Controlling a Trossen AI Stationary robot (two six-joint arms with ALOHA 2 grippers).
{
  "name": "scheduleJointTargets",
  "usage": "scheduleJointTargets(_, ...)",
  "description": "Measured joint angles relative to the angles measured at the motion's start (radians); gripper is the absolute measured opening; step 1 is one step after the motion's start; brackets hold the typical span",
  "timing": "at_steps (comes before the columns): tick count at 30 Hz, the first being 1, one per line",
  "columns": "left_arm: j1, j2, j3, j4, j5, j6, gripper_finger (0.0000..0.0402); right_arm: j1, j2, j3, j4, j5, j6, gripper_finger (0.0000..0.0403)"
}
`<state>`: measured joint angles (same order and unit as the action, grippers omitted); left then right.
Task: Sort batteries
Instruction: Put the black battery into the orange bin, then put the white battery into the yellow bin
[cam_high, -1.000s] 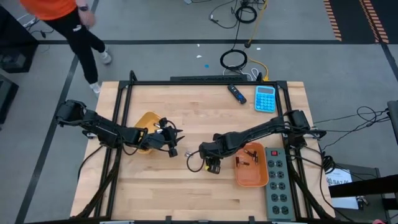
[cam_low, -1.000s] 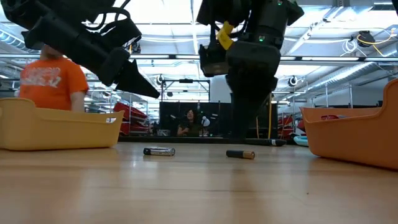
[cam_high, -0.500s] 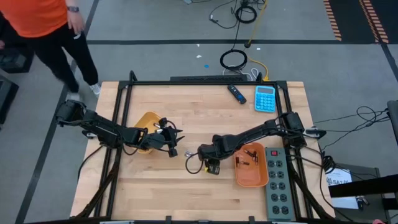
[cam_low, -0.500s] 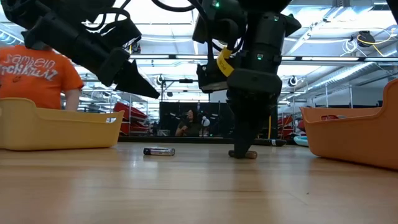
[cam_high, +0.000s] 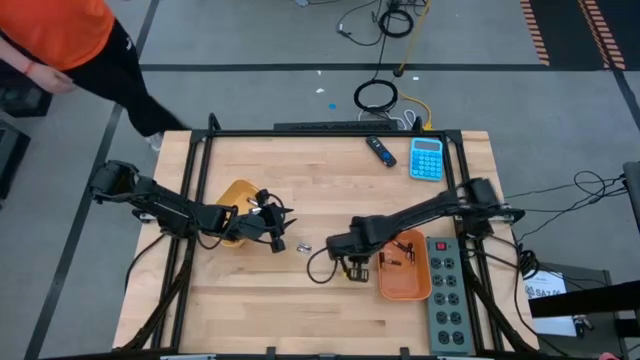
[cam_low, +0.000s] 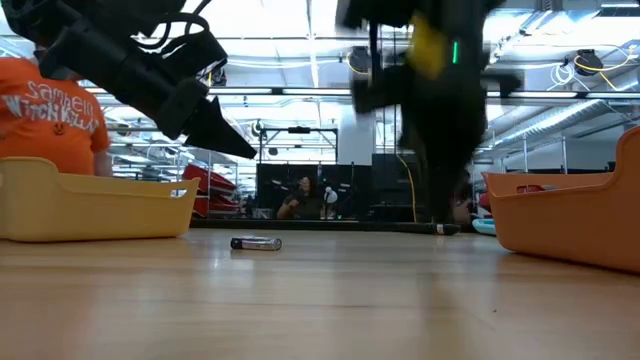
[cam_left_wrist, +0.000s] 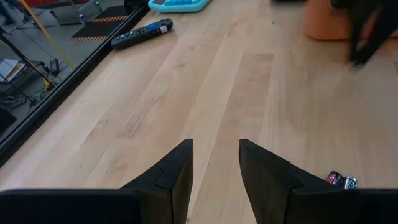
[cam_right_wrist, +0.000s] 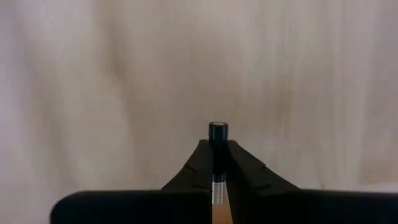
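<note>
The right gripper (cam_right_wrist: 217, 163) is now clamped on a dark battery (cam_right_wrist: 217, 134) and has lifted it off the table, moving toward the orange tray (cam_high: 404, 281). Two silver batteries remain on the wood between the arms. The left gripper (cam_left_wrist: 214, 171) hovers open beside the yellow tray (cam_high: 238, 193), so two items likely remain.

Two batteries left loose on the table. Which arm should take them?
Left, probably. Its end effector is open and empty, with the loose batteries just beside it. The right end effector is shut on a battery and sits near the orange tray.
</note>
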<state>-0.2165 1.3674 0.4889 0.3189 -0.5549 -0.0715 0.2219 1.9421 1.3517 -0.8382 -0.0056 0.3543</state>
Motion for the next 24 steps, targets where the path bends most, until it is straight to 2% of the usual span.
scheduleJointTargets(3, 0.0, 0.0, 0.0, -0.009, 0.0, -0.002, 0.0138, 0.037, -0.109, 0.015, -0.036, -0.025, 0.015, 0.0003)
scheduleJointTargets(6, 0.0, 0.0, 0.0, -0.018, 0.0, -0.002, 0.0138, 0.078, -0.188, 0.011, -0.174, -0.129, 0.122, 0.0004)
scheduleJointTargets(10, 0.0, 0.0, 0.0, -0.017, 0.005, -0.025, 0.0138, 0.138, -0.264, 0.0, -0.34, -0.125, 0.293, 0.0012)
scheduleJointTargets(14, -0.002, 0.0, 0.0, -0.015, 0.008, -0.03, 0.0138, 0.185, -0.286, -0.051, -0.366, -0.012, 0.421, 0.0042)
scheduleJointTargets(21, -0.002, 0.0, 0.0, -0.014, 0.036, -0.052, 0.0138, 0.227, -0.295, -0.107, -0.362, 0.021, 0.489, 0.0139)
scheduleJointTargets(24, -0.002, 0.0, 0.0, -0.014, 0.039, -0.053, 0.0138, 0.254, -0.307, -0.106, -0.365, 0.171, 0.513, 0.0163)
